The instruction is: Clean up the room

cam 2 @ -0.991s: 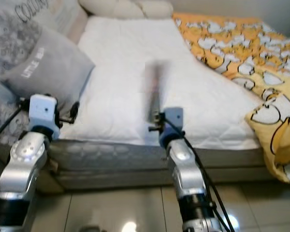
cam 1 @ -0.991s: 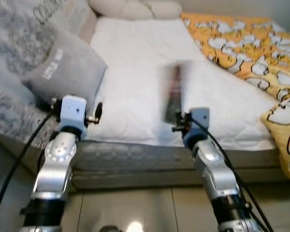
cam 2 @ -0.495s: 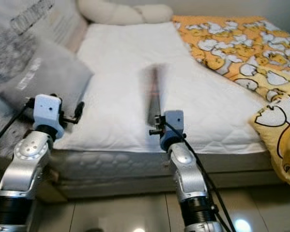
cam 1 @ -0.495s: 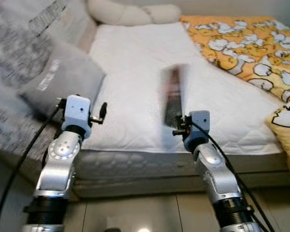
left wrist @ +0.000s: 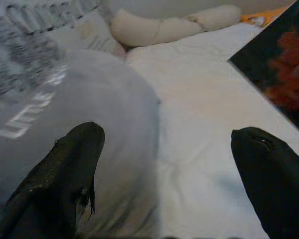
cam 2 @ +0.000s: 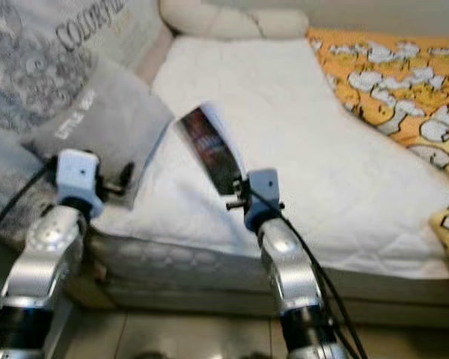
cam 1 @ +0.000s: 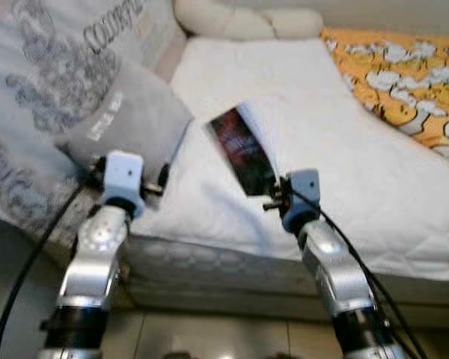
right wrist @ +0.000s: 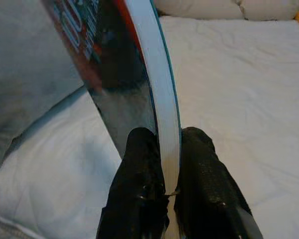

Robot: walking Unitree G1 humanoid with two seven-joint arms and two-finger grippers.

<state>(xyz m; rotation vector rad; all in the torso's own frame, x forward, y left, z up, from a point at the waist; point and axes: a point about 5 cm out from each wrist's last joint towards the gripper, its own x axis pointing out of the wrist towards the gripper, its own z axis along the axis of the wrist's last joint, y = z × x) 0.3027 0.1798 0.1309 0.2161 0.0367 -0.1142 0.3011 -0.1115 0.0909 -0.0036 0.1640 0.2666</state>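
Book (cam 1: 243, 149) sits pinched in the right hand (right wrist: 168, 149) over the bed (cam 1: 374, 172); left hand (left wrist: 164, 164) gapes wide. Keeping that pinch firm looks wise.

The grey cushion (cam 1: 127, 112) by the mattress's left edge reads "LITTLE", its second word blurred. The big patterned pillow (cam 2: 60, 45) behind shows "COLOR…". The book's (right wrist: 114, 64) cover lettering seems unreadable.
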